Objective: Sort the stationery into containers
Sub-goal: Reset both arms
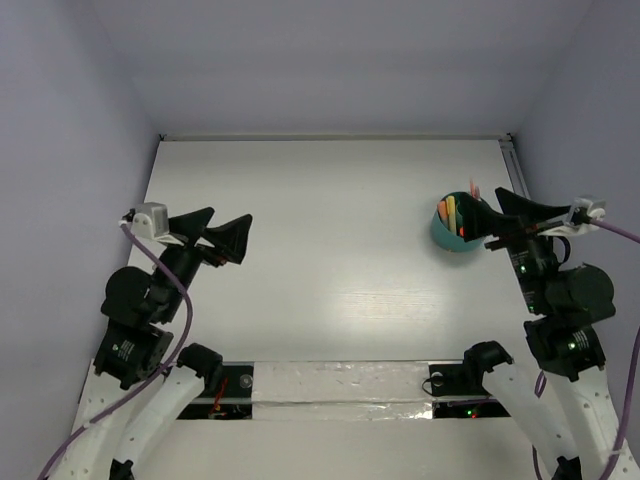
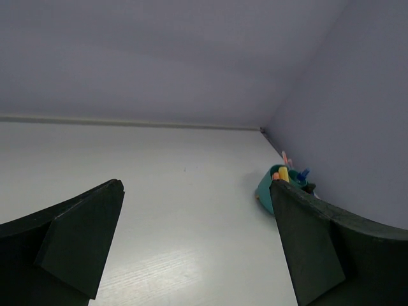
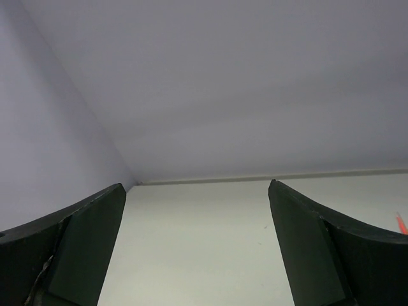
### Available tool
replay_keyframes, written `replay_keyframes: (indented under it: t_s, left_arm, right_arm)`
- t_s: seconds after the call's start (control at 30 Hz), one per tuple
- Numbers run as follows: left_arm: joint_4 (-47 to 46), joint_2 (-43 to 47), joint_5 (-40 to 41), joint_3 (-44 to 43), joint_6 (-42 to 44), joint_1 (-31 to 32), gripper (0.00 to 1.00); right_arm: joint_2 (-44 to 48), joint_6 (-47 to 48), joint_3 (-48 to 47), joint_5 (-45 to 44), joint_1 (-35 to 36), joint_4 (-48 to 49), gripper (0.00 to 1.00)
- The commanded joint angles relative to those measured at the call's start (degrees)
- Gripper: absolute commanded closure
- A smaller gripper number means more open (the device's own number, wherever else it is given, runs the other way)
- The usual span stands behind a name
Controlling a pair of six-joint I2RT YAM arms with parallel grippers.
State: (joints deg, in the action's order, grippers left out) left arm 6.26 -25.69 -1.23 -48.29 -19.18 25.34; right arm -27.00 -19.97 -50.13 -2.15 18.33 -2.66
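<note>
The round teal organiser stands on the white table at the far right, holding yellow markers, an orange item and a thin pink pen. It also shows in the left wrist view with a yellow marker and a blue-tipped pen. My right gripper is open and empty, hovering right beside the organiser's right rim; in its own view only bare table lies between its fingers. My left gripper is open and empty at the far left, also seen in its own view.
Grey-violet walls close in the white table at the back and both sides. A taped strip runs along the near edge between the arm bases. A small orange sliver shows at the right wrist view's right edge.
</note>
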Motion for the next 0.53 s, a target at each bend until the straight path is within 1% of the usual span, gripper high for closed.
replay_keyframes:
  t_s: [0.0,0.1,0.2,0.33,0.5]
  left_arm:
    - [-1.5,2.0,5.5,-3.0,-0.2,-0.3,0.01]
    - [-1.0,4.1,9.3,-3.7,0.8,-0.3,0.01]
    - [-0.6,5.8,11.2,-4.3,2.0,-0.3,0.01]
    - [-0.4,7.7,12.7,-3.9,2.8,-0.3,0.01]
    - [0.2,7.4,12.5,-2.4,2.3,-0.3,0.01]
  right_arm:
    - [3.3,-0.3,-2.5,1.3,-0.4,-3.4,0.0]
    - [5.5,0.3,-2.3,-0.6,-0.4,-5.3,0.0]
    - [6.6,0.4,-2.0,-1.3,-0.4,-6.4,0.0]
    - [7.6,0.6,-1.4,-2.1,-0.4,-5.8,0.0]
    - [5.9,0.0,-0.3,-1.7,-0.4,-5.0,0.0]
